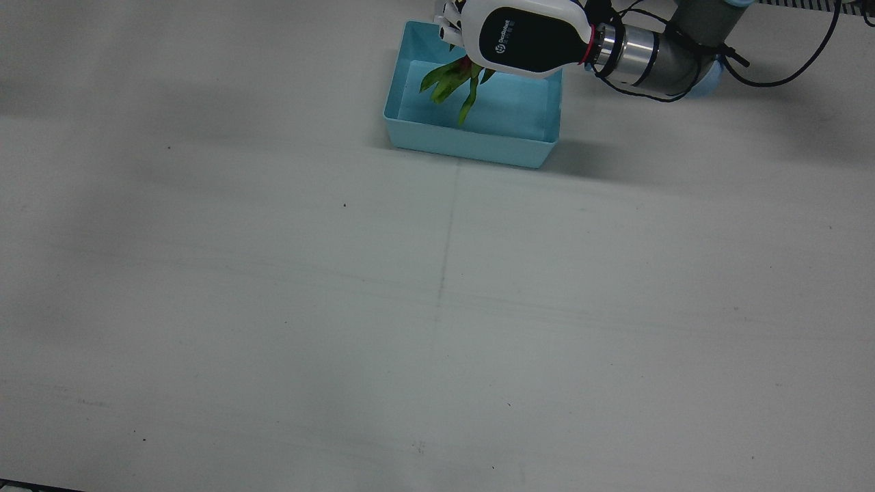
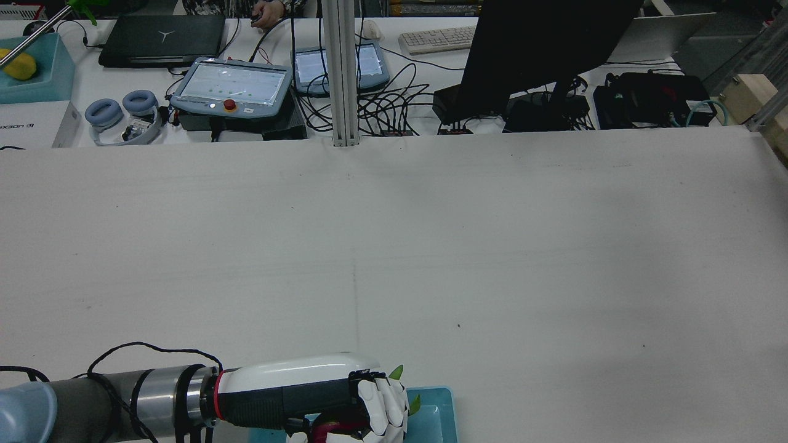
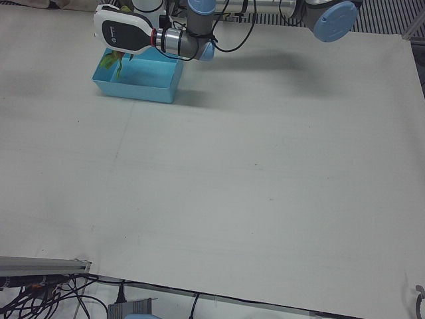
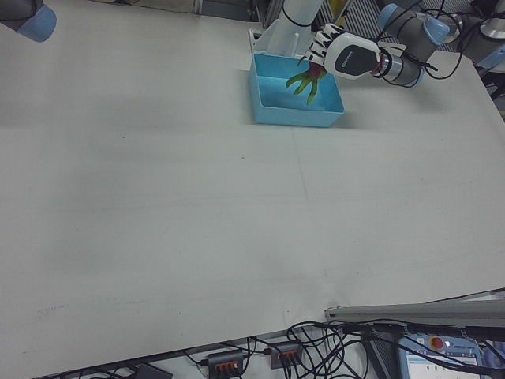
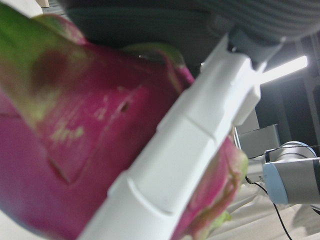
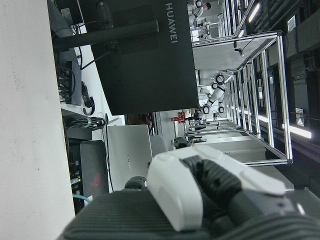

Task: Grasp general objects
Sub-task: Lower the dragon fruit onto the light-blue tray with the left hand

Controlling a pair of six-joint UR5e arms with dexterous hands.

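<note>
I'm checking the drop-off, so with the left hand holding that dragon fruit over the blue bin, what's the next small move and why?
Probably lower slightly, then open: the left hand grips the dragon fruit above the blue bin, its leaves hanging inside the walls.

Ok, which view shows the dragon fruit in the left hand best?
The left hand view: the dragon fruit fills it, a finger across its pink skin. Front and right-front views show only green leaves over the blue bin; rear shows a sliver.
</note>
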